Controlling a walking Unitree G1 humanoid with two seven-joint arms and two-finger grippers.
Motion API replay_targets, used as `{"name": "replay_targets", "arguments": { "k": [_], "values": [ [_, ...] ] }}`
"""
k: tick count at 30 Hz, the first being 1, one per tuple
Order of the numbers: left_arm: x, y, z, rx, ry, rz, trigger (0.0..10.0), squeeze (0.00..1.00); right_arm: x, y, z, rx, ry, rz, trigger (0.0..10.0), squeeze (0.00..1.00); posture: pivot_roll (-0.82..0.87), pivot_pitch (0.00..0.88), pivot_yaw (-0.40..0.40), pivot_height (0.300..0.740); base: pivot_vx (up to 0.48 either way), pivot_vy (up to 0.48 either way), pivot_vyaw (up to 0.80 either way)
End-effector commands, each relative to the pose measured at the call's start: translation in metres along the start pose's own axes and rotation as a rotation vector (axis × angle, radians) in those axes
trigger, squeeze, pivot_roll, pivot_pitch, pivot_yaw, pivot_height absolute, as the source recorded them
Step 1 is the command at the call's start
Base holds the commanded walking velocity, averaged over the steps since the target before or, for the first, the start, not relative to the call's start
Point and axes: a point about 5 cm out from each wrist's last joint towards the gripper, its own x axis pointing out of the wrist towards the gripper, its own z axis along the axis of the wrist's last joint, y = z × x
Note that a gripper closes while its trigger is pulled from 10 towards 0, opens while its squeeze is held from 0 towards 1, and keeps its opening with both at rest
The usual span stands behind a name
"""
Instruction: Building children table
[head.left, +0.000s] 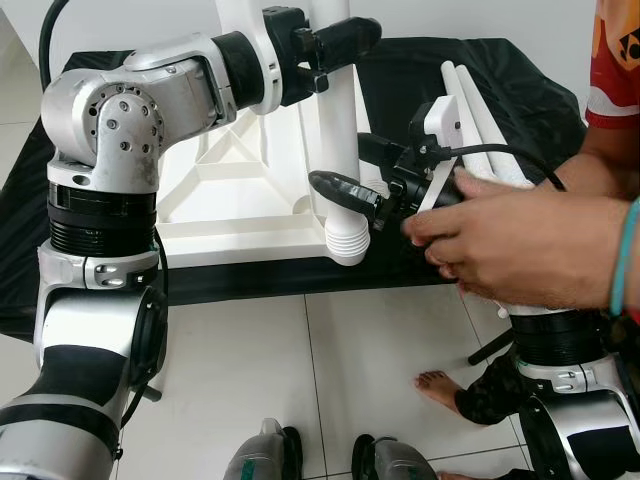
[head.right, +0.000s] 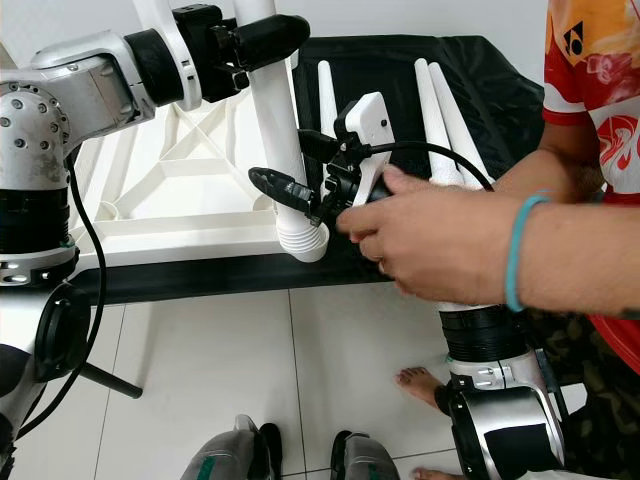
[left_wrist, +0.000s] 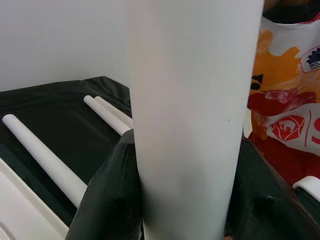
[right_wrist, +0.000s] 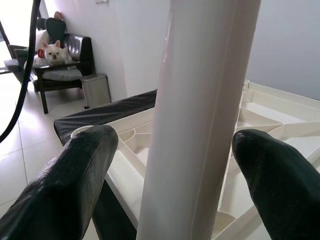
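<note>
A white table leg stands upright at the centre of the frame, its ribbed lower end seated in a corner socket of the upturned white tabletop, which lies on a black-covered worktop. At the upper centre the left gripper is clamped around the upper part of the leg. Lower down, the right gripper straddles the leg near its base, its black fingers parted and standing apart from the leg on either side. A person's hand rests on the right wrist. Three spare legs lie on the cloth at the upper right. The step in hand looks like fixing this leg into its socket; next the right gripper probably needs to close on the leg and twist or press it home while the left keeps it vertical.
</note>
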Motion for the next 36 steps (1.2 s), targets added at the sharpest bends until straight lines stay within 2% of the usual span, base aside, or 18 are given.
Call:
{"name": "replay_targets", "arguments": {
  "k": [1,36],
  "values": [
    [-0.0006,-0.0094,0.0031,0.017,-0.004,-0.124,10.0,0.0,-0.0004,0.0012,-0.0021,0.004,0.001,0.004,10.0,0.0,-0.03,0.11,0.006,0.74,0.0,0.0,0.0],
    [-0.0016,-0.0117,0.0068,0.026,-0.009,-0.134,10.0,0.0,-0.0009,0.0005,-0.0022,0.005,-0.001,-0.002,10.0,0.0,-0.03,0.114,0.007,0.74,0.0,0.0,0.0]
  ]
}}
